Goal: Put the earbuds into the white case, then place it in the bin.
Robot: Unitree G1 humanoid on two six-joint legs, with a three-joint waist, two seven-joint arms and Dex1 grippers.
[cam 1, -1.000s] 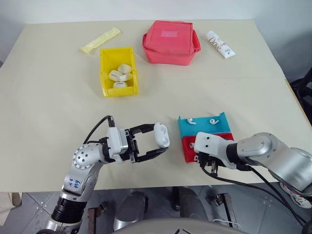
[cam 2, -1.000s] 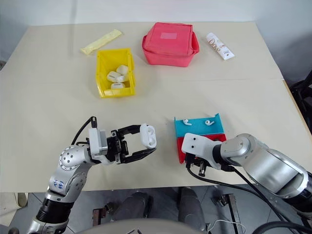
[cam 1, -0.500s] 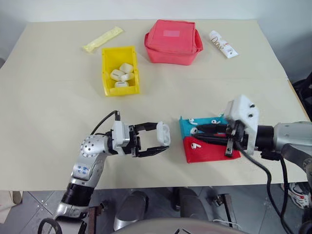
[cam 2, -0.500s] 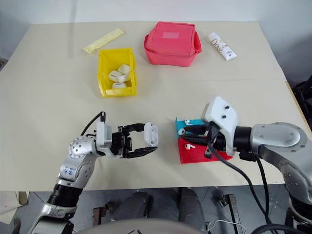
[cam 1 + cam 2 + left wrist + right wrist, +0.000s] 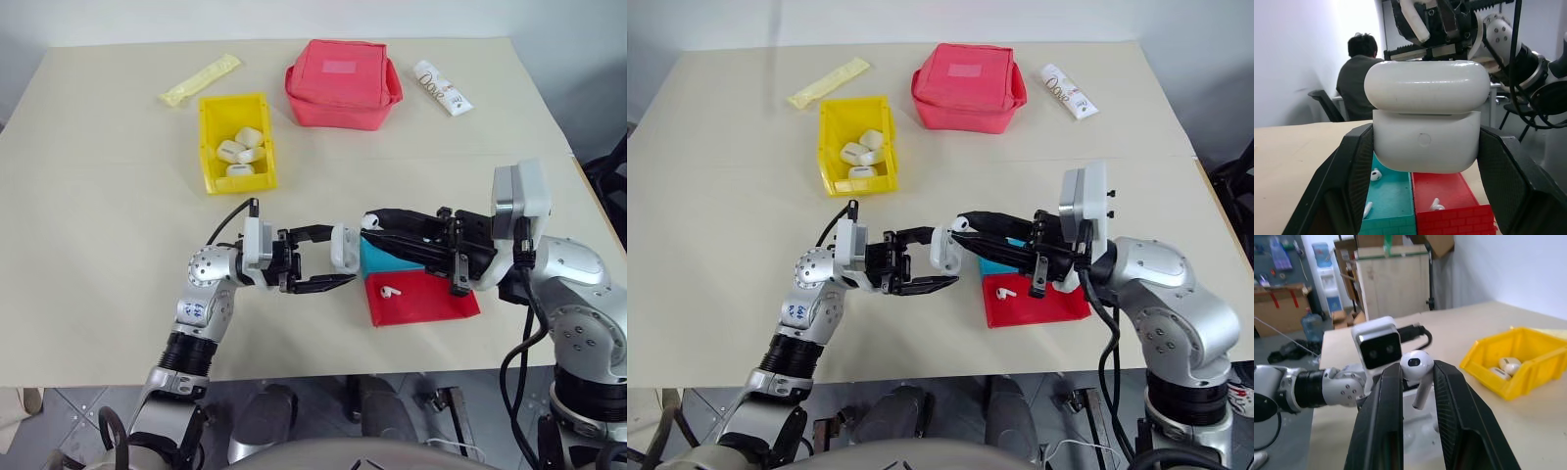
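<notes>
Left jaws [image 5: 338,264] clamped on case [image 5: 344,247], right jaws [image 5: 368,222] pinching earbud [image 5: 1417,367] at its 3 o'clock. Nothing inserted yet; bin [image 5: 217,178] drop left.

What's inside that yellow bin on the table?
The yellow bin holds several small white cases, closed and piled together; four can be counted from above. Whether anything lies beneath them, or what the cases contain, cannot be seen.
</notes>
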